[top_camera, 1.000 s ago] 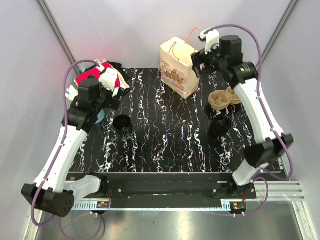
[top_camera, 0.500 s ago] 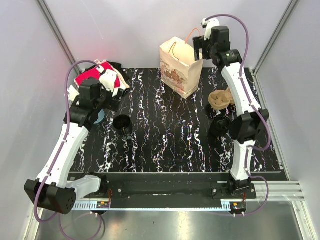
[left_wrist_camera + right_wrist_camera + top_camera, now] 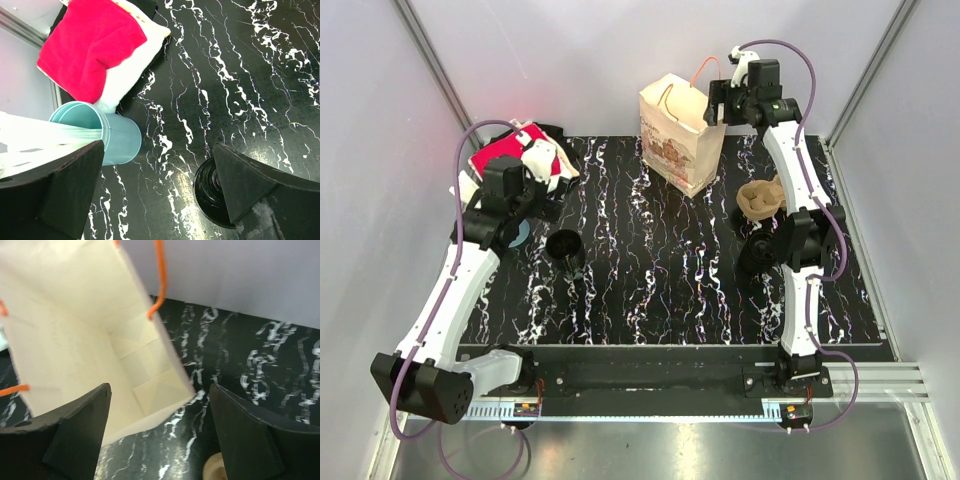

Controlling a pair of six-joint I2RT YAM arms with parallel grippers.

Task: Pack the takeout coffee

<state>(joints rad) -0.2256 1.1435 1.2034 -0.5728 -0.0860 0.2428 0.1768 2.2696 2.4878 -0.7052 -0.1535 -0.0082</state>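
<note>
**Takeout coffee packing: items at each gripper**

Left gripper: jaws spread wide, nothing between them; it hangs over the black marbled desk. Beside one finger is a pale teal cup, lying on its side; beyond that cup is a red-and-white cloth, its white edge meeting the cup. Just beside the other finger is a black cup, standing on the desk and partly hidden by the finger.

Right gripper: jaws wide apart, holding nothing; it is poised above one corner of the paper bag. The bag stands upright and open at the far side of the desk; its folded floor shows straight below the gripper, and one bag wall runs beneath the gap between the fingers. An orange handle arches just ahead of the gripper.

Back toward that arm's base is a cardboard cup carrier; nearer the base again is a dark round item — cup or lid, cannot tell.
</note>
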